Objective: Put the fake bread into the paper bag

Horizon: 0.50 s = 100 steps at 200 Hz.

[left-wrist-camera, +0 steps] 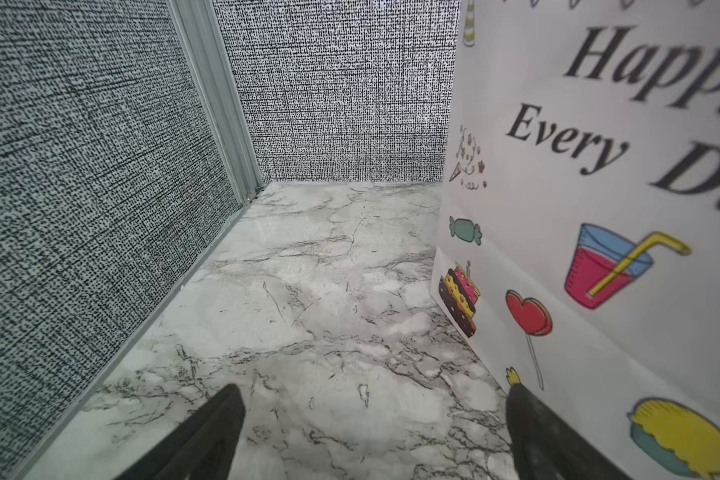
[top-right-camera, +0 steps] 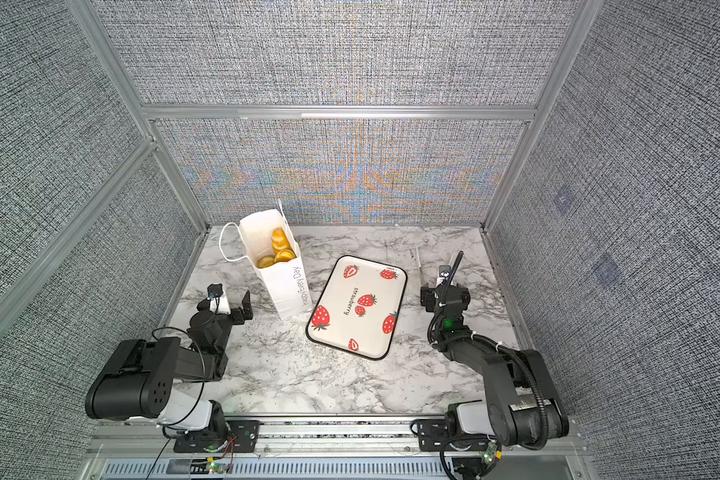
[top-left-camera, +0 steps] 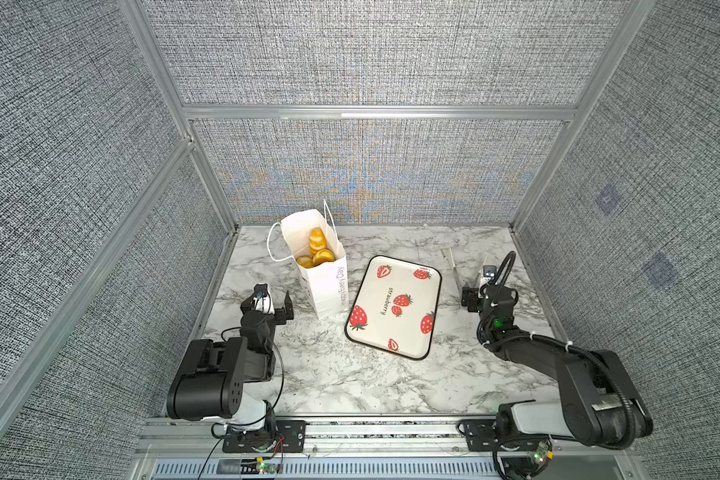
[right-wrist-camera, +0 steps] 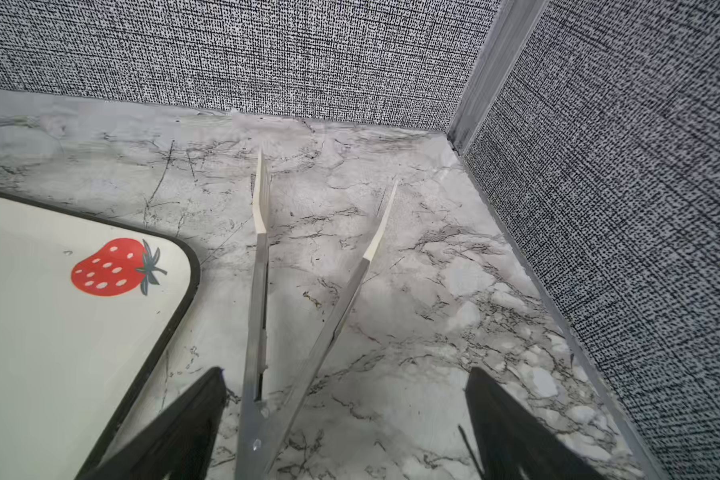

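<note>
Nearest the rail, both claws are seen spread wide and empty. The left gripper (left-wrist-camera: 375, 395) is held low just beside the paper bag (top-left-camera: 327, 286). The right gripper (right-wrist-camera: 346, 374) is set astride the tongs (right-wrist-camera: 258, 291), which are left lying on the table (top-left-camera: 350, 382), touched by neither jaw. Farther in, the tray (top-left-camera: 375, 328) is bare. At the back, the fake bread (top-left-camera: 319, 249) is seen inside the upright bag, so the task is judged all but finished. Any withdrawal is best made away from the bag's wall, lest it be tipped. Pieces deeper in the bag are hidden and cannot be counted.
</note>
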{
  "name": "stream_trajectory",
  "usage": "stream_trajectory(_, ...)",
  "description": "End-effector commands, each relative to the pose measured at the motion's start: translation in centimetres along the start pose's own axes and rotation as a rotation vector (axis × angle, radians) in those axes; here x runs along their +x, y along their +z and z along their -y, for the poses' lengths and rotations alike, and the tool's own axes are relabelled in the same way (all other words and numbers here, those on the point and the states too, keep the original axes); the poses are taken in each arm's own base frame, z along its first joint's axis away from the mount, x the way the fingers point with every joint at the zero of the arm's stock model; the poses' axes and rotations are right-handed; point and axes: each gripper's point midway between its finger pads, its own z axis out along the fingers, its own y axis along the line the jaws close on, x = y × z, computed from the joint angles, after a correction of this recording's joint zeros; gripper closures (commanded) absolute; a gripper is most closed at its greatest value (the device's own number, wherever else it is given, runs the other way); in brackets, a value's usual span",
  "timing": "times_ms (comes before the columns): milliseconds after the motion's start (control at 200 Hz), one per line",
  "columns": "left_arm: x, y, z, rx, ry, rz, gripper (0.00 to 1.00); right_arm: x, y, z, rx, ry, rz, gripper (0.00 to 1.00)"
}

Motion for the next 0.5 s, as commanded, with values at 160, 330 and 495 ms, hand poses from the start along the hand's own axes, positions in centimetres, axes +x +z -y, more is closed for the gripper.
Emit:
stream_trajectory(160,-2.2,-0.2,0.3,0.020,0.028,0.102,0.01,0.0,1.1,0.3,-0.052,0.046,0.049,0.10)
stream_trajectory(330,-2.2,-0.1,0.5,0.028,0.031,0.101,0.01,1.1,1.6,0.8,-0.072,0.097,0.061,0.10)
stream_trajectory(495,-2.2,-0.1,0.5,0.028,0.031,0.101,0.01,1.3,1.3,0.4,-0.111,0.095,0.070,0.10)
